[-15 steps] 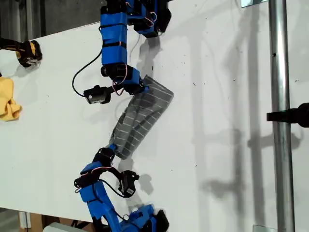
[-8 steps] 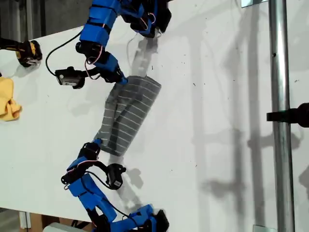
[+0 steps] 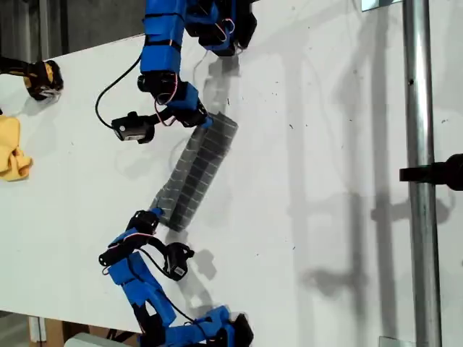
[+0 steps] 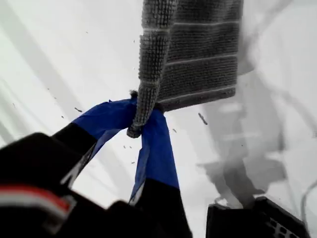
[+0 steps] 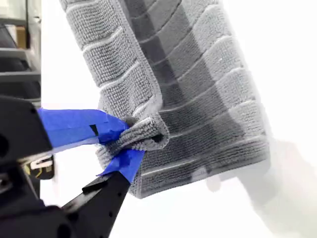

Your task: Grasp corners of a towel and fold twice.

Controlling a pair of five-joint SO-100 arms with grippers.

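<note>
The towel [image 3: 197, 170] hangs as a narrow, slanting strip over the white surface [image 3: 325, 144], near the middle of the exterior view, stretched between two blue arms, one at each end. It looks doubled: in the second wrist view, one striped layer of the towel [image 5: 198, 99] lies over another, with the held edge still well short of the far edge.

My first pincer [image 4: 143, 119] is clamped on a bunched corner [image 4: 134, 130], and the cloth runs away from its blue-taped tips in a taut rolled edge. My second pincer [image 5: 126, 141] is likewise closed on a corner [image 5: 148, 134], the fabric crumpled between its tips. The wrist views do not tell me which arm in the exterior view is which.

I judge the first fold to be in hand: the held corners are being carried across, and the cloth is partly off the surface and not yet settled.

The next move calls for both arms to travel together at an even height so the strip does not twist. They should then lower the held edge onto the lying edge, lining up the corners. Only after that should the tips open, and then new corners be taken for the second fold.
</note>
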